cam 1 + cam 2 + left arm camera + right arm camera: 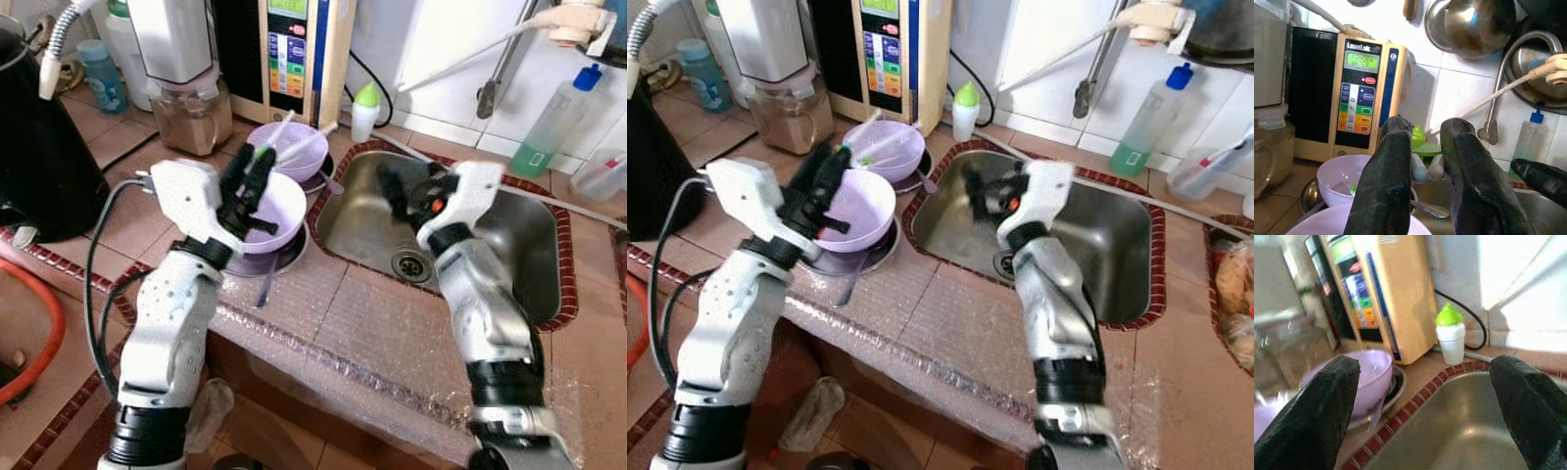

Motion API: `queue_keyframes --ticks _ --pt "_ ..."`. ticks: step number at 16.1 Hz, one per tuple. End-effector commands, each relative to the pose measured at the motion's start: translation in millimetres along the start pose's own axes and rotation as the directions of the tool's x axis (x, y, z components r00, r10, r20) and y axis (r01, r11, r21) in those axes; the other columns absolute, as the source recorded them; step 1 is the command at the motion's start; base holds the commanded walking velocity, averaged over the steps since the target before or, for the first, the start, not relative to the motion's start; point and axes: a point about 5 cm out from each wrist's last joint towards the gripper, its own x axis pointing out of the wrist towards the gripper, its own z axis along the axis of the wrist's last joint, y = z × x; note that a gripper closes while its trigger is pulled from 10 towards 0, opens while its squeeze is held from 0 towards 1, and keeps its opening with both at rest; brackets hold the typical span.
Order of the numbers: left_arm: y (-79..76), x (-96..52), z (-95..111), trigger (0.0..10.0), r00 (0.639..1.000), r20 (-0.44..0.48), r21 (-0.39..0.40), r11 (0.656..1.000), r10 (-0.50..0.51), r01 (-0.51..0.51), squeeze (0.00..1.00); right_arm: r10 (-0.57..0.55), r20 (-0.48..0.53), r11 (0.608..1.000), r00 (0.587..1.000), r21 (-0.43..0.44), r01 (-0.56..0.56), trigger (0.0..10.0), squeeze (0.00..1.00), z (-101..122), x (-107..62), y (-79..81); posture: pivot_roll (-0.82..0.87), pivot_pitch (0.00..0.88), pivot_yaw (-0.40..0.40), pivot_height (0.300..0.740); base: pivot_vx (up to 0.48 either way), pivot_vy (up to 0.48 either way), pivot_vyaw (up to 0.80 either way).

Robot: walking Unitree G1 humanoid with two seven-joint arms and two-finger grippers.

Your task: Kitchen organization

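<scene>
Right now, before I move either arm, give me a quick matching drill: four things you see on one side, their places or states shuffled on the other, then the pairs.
Things:
1. near lilac plastic bowl
2. small white bottle with green cap
3. right end effector
4. tall clear bottle with blue cap

Places or states:
A. fingers spread wide, over the steel sink
B. on the tiled counter behind the sink, at its right end
C. beside the beige water ioniser
D. on a plate, with the left end effector at its rim

Pairs: 1-D, 2-C, 3-A, 4-B
</scene>
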Motion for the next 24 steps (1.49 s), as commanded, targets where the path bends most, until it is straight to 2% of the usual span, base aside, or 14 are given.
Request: queue_keyframes --ticks 1,5,7,8,9,10,11,14,15,16,17,22,23,24 --pt "-0.4 3.2 1.3 0.0 1.0 0.003 -0.017 1.0 -0.016 0.016 0.0 -0.012 0.0 0.998 1.0 0.061 0.012 10.0 0.0 2.9 3.3 -2.2 0.05 0.009 -0.039 0.74 0.0 0.0 0.0" --pt "-7.8 8.6 -1.5 0.0 0.999 -0.002 -0.06 0.997 -0.044 0.043 0.0 0.014 -0.008 0.981 1.0 0.196 -0.012 10.0 0.0 3.6 8.7 5.1 0.05 0.009 -0.039 0.74 0.0 0.0 0.0" --pt "-17.2 9.6 -13.1 0.0 0.996 -0.038 -0.084 0.993 -0.082 0.079 0.0 0.106 -0.011 0.936 0.994 0.338 -0.096 10.0 0.0 4.5 9.5 21.2 0.04 0.009 -0.038 0.74 0.0 0.0 0.0" --pt "-19.1 9.7 -15.6 0.0 0.995 -0.047 -0.088 0.992 -0.09 0.086 0.0 0.134 -0.013 0.929 0.991 0.349 -0.121 10.0 0.0 4.6 8.9 24.7 0.05 0.008 -0.036 0.74 0.0 0.0 0.0" --pt "-20.6 9.9 -16.8 0.0 0.994 -0.054 -0.092 0.992 -0.098 0.092 0.0 0.155 -0.018 0.94 0.988 0.31 -0.142 10.0 0.0 4.6 7.7 26.2 0.05 0.008 -0.036 0.74 0.0 0.0 0.0" --pt "-23.4 9.5 -20.1 0.0 0.989 -0.081 -0.084 0.99 -0.121 0.114 0.0 0.222 -0.033 0.974 0.974 -0.033 -0.223 10.0 0.0 5.1 4.6 30.8 0.05 0.006 -0.035 0.74 0.0 0.0 0.0" --pt "-25.4 8.8 -21.5 0.0 0.987 -0.09 -0.078 0.989 -0.134 0.127 0.0 0.31 -0.06 0.882 0.949 -0.354 -0.31 10.0 0.0 3.8 0.3 36.7 0.05 0.004 -0.034 0.74 0.0 0.0 0.0" --pt "-28.8 9.3 -24.5 0.0 0.982 -0.101 -0.075 0.986 -0.157 0.149 0.0 0.375 -0.115 0.694 0.92 -0.623 -0.361 10.0 0.0 5.3 -2.7 30.3 0.05 0.0 -0.037 0.74 0.0 0.0 0.0" --pt "-28.7 10.1 -24.4 0.0 0.982 -0.104 -0.072 0.985 -0.161 0.154 0.0 0.393 -0.127 0.637 0.911 -0.677 -0.37 10.0 0.0 7.0 -2.5 30.0 0.04 0.005 -0.037 0.74 0.0 0.0 0.0" --pt "-28.7 10.3 -24.6 0.0 0.981 -0.107 -0.07 0.985 -0.163 0.156 0.0 0.438 -0.165 0.533 0.884 -0.744 -0.403 10.0 0.0 7.1 -4.6 31.7 0.04 0.005 -0.035 0.74 0.0 0.0 0.0" --pt "-29.1 10.4 -25.7 0.0 0.979 -0.115 -0.071 0.985 -0.167 0.16 0.0 0.465 -0.193 0.466 0.864 -0.777 -0.424 10.0 0.0 4.5 -5.9 32.2 0.04 0.005 -0.035 0.74 0.0 0.0 0.0" --pt "-41.8 8.3 -31.0 0.0 0.948 -0.162 -0.056 0.962 -0.273 0.267 0.0 0.48 -0.2 0.296 0.854 -0.88 -0.373 10.0 0.0 4.8 3.5 26.2 0.04 0.011 -0.036 0.74 0.0 0.0 0.0" --pt "-43.3 7.8 -31.8 0.4 0.947 -0.163 -0.056 0.961 -0.275 0.27 0.0 0.471 -0.207 0.264 0.858 -0.895 -0.361 10.0 0.0 4.3 10.0 26.0 0.04 0.011 -0.036 0.74 0.0 0.0 0.0" --pt "-44.1 7.6 -31.9 0.5 0.947 -0.163 -0.055 0.961 -0.277 0.272 0.0 0.453 -0.209 0.241 0.867 -0.907 -0.345 0.0 0.0 4.1 13.9 24.2 0.04 0.011 -0.036 0.74 0.0 0.0 0.0"
